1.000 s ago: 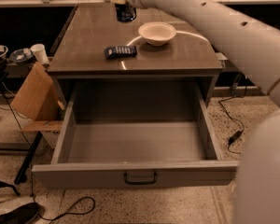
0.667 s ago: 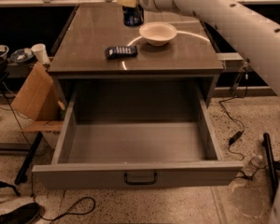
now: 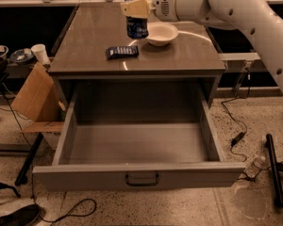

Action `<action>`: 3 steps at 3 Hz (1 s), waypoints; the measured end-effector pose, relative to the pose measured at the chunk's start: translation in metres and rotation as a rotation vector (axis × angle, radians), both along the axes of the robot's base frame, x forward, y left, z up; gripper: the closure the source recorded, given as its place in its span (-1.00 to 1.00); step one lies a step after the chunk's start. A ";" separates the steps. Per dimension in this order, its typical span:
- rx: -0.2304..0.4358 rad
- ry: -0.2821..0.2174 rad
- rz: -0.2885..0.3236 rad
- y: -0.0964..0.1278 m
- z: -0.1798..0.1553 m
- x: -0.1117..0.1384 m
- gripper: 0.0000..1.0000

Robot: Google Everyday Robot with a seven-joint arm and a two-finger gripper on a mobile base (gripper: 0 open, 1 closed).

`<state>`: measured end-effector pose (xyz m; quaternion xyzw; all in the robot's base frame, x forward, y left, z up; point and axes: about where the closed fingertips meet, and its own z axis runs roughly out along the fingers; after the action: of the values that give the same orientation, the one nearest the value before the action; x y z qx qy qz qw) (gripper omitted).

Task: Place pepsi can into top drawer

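Note:
The pepsi can (image 3: 137, 27), dark blue with light markings, hangs upright above the counter top, held by my gripper (image 3: 136, 9). The gripper's cream fingers (image 3: 131, 8) close around the can's upper part, at the end of my white arm reaching in from the upper right. The can is just left of a white bowl (image 3: 162, 33). The top drawer (image 3: 80, 177) is pulled wide open below the counter; its plain grey inside holds nothing, and a small dark handle (image 3: 141, 180) sits centred on the front panel.
A flat dark blue snack packet (image 3: 122, 52) lies on the counter (image 3: 188, 55) left of the bowl. A cardboard box (image 3: 30, 94) and a white cup (image 3: 39, 53) stand at the left. Cables, a black pole (image 3: 272, 168) and a plastic bottle (image 3: 255, 165) lie on the floor at the right.
My gripper has carried the can forward and slightly right, from the counter's back edge to beside the bowl. The drawer, bowl and packet have not moved.

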<state>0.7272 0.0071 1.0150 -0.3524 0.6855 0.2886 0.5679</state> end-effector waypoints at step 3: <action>-0.023 0.023 0.149 0.001 -0.026 -0.032 1.00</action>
<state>0.6953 0.0082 0.9890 -0.4056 0.6672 0.3264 0.5327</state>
